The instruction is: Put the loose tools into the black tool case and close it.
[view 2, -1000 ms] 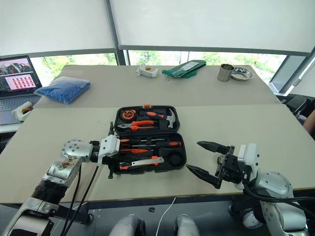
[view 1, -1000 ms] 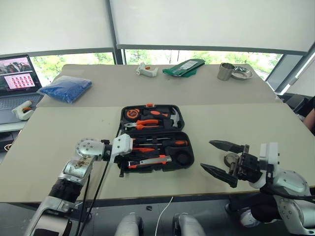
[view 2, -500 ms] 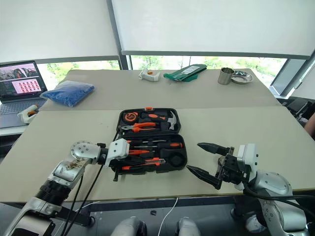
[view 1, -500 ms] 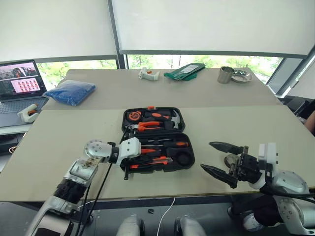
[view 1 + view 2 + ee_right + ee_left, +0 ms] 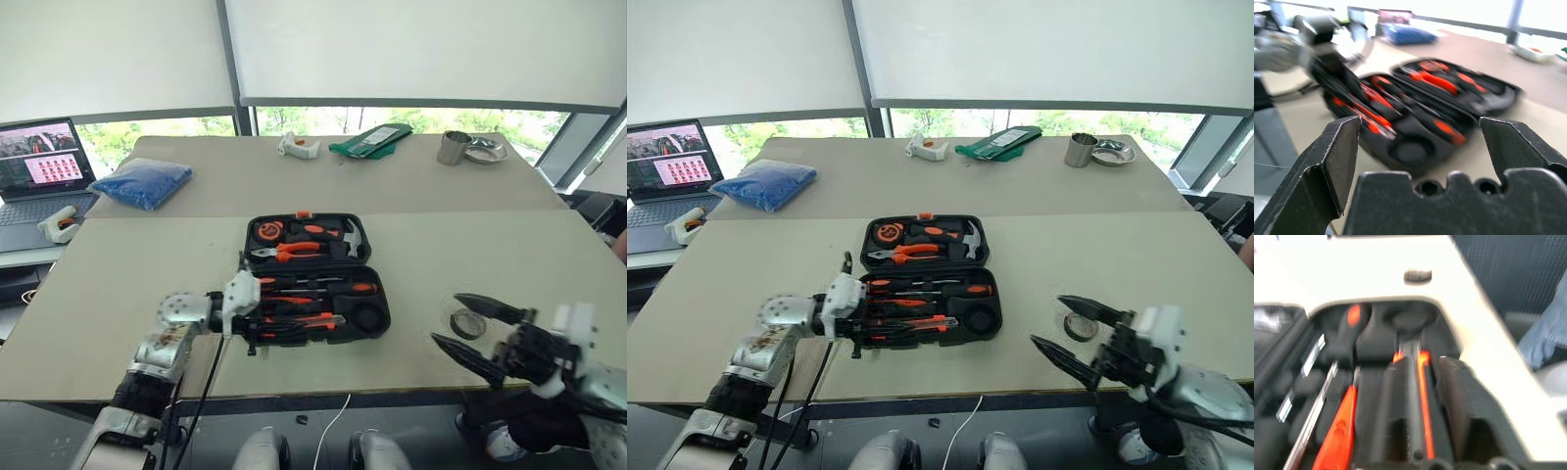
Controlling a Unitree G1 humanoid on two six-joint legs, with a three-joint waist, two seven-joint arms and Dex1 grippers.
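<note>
An open black tool case (image 5: 315, 274) lies in the middle of the frame on a pale tabletop (image 5: 118, 264). Its far half holds pliers and a hammer. Its near half holds screwdrivers (image 5: 318, 288), an orange utility knife (image 5: 306, 320) and an empty round slot toward its right end.

Lower left of centre, the left pincer (image 5: 257, 328) sits at the near left corner of the case, over the utility knife. A second ago its fingers were clenched at that same corner. The left wrist view now looks along two dark fingers (image 5: 1462, 406) standing slightly apart, with the knife's orange edge between them. Whether they have let go of the knife or are grasping it cannot be told.

At the lower right of the frame, the right pincer (image 5: 480, 333) has slid toward the right edge and lower than a second ago. Its jaws are spread wide and hold nothing. Between their tips, as seen from above, a small dark grey tape ring (image 5: 466, 322) lies loose on the tabletop, well apart from the case.

The change suggests that the knife is being seated in its slot. Judging from this layout, the tape ring is not yet in the case and the lid is not yet shut.
</note>
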